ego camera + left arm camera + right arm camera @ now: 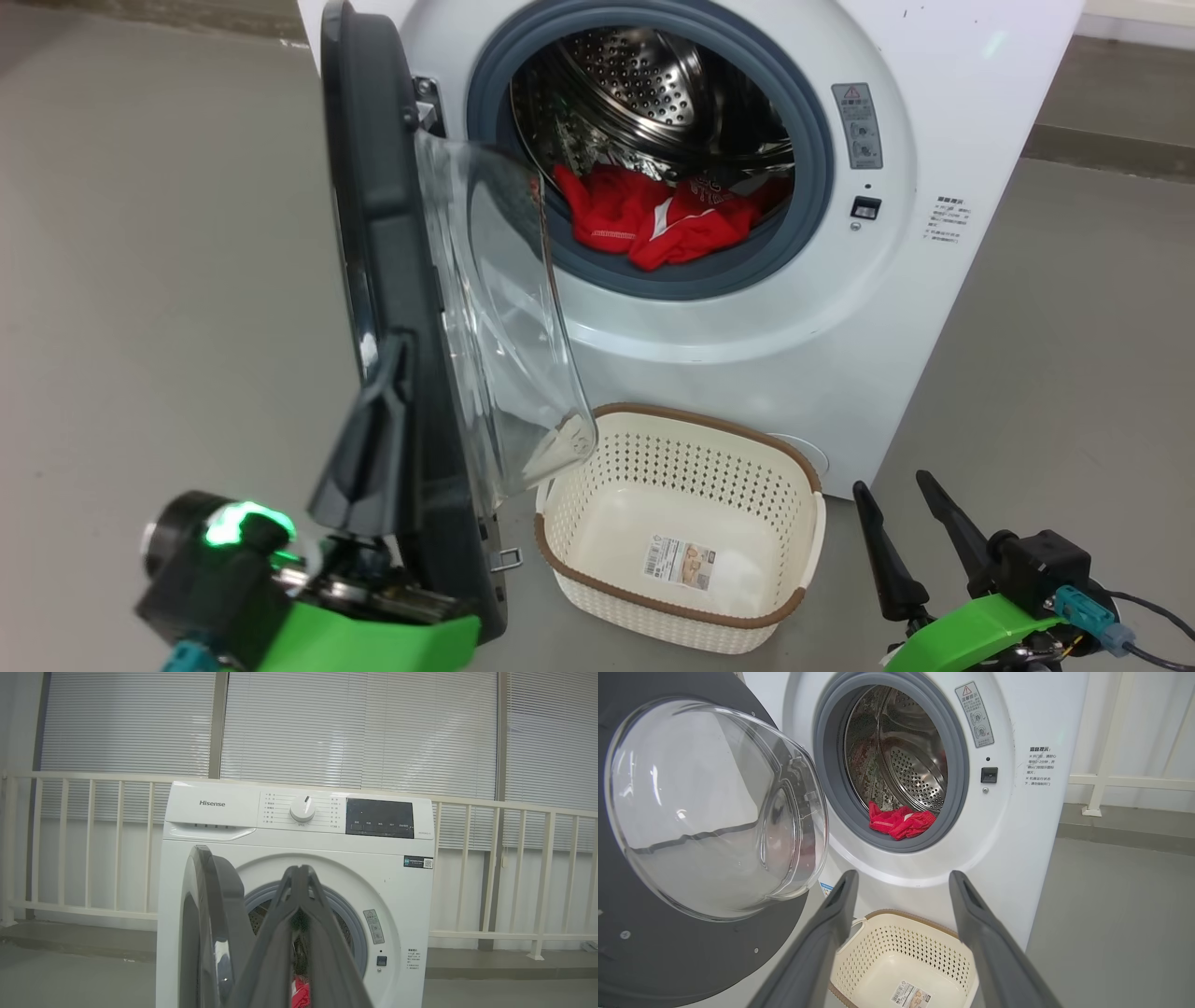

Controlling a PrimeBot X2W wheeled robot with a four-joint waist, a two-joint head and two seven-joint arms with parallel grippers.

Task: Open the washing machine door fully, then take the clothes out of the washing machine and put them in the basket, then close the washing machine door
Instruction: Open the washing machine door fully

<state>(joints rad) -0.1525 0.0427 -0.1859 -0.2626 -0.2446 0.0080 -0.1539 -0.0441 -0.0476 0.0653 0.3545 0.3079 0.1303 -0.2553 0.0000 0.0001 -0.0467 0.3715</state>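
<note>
The white washing machine [934, 56] stands ahead with its door [373, 187] swung out to the left, seen edge-on, glass bowl facing right. Red clothes [653, 224] lie at the front of the steel drum. The cream basket [653, 457] sits on the floor below the opening, holding nothing but its paper label. My left gripper [400, 343] is shut, fingers together and pointing up beside the door's black rim, with nothing between them. In the left wrist view the left gripper [299, 871] is just right of the door [205, 914]. My right gripper [892, 485] is open, low at the basket's right.
Bare grey floor [140, 280] lies on both sides of the machine. A white railing [93, 840] and window blinds stand behind it. The open door [668, 952] blocks the left of the basket [901, 947]. A cable [1148, 607] trails from my right wrist.
</note>
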